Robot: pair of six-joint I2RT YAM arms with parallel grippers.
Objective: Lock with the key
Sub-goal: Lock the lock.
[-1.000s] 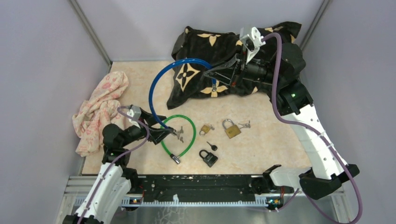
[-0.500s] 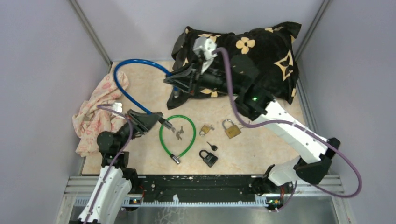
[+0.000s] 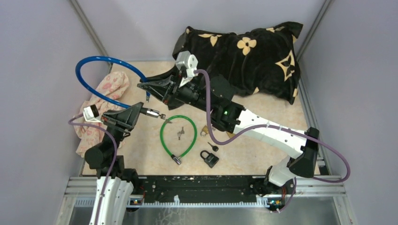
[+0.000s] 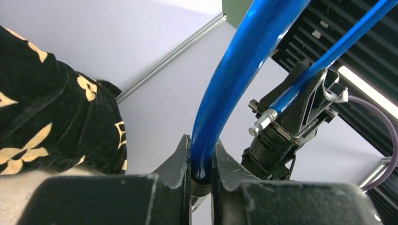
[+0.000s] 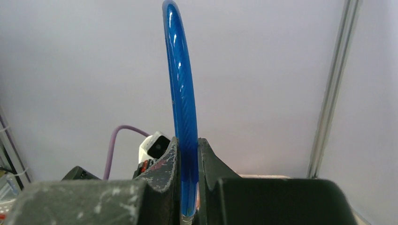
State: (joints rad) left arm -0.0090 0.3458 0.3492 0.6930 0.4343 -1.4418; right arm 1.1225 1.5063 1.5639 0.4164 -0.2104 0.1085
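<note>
A blue cable lock [image 3: 94, 61] arches above the table's left side with one end in each gripper. My left gripper [image 3: 141, 111] is shut on the cable [image 4: 220, 103] just above its dark barrel; the metal barrel end [image 3: 152, 113] sticks out past the fingertips, with what looks like a key at its tip. My right gripper [image 3: 143, 86] is shut on the other end [image 5: 184, 140], whose silver pin [image 4: 263, 123] points down towards the barrel, a short gap apart. In the left wrist view the left gripper [image 4: 202, 157] pinches the cable; in the right wrist view the right gripper [image 5: 187, 157] does too.
A green cable lock [image 3: 164, 140] lies on the table with keys [image 3: 179, 134] inside its loop. Near it are a black padlock [image 3: 210, 158], a black key [image 3: 213, 147] and a brass padlock [image 3: 205, 130]. A black patterned pillow [image 3: 253, 56] fills the back, a pink cloth [image 3: 101, 101] the left.
The right arm swept left from the pillow, carrying its cable end. The left gripper closed on the barrel end in the air. The blue loop swung left.
</note>
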